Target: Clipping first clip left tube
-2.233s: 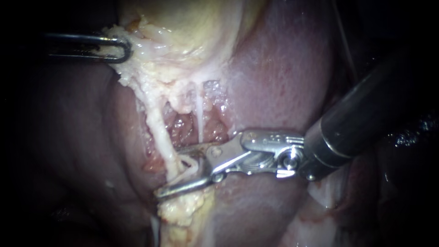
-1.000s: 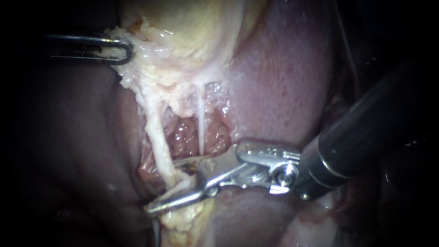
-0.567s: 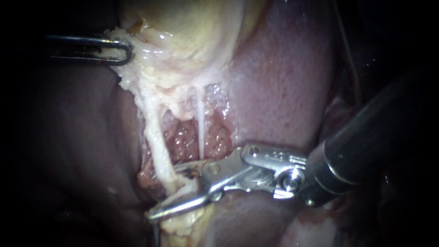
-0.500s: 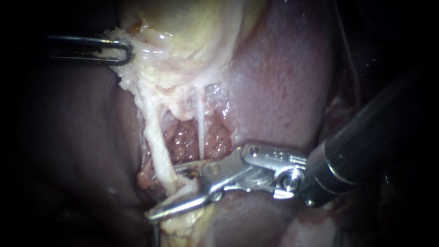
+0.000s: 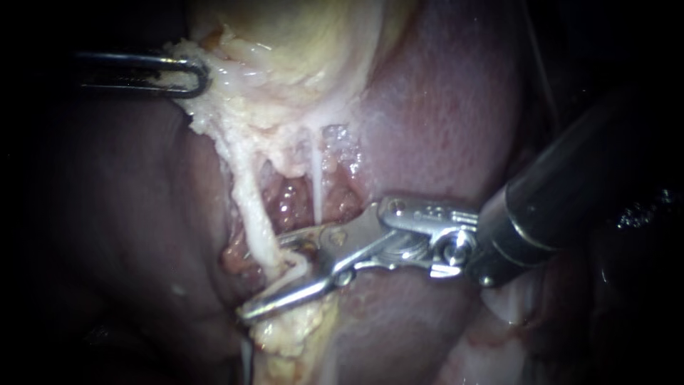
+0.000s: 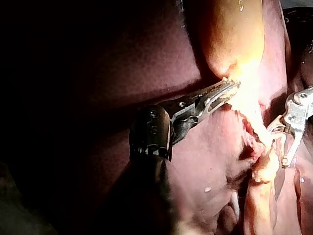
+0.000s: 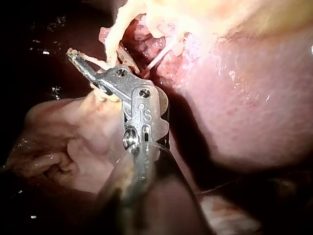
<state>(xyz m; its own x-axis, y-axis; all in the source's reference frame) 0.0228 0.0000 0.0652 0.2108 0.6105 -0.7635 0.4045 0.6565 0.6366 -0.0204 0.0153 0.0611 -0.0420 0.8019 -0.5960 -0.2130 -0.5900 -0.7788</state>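
Clipping progress: I am judging this step as under way but unfinished, since no closed clip is showing on the left tube [image 5: 249, 207].
Left tube: it is running taut from the gallbladder [image 5: 299, 43] down to a fatty lump at the liver [image 5: 442, 121] bed's lower edge, and it is passing between the jaws of my right instrument [image 5: 265, 279].
Right instrument: its jaws are standing apart with a clear gap, one on each side of the tube, and I am not seeing them pinch it.
Clip: something pale is sitting inside the jaws beside the tube, but I cannot tell whether it is a clip.
Left instrument [image 5: 189, 75]: its jaws are lying closed on the gallbladder's pale edge, holding the tissue stretched.
Right tube [image 5: 315, 192]: this thin strand is disappearing behind the upper jaw, seemingly outside the gap.
Remaining: I am expecting to close the jaws squarely across the left tube, check the clip, then release.
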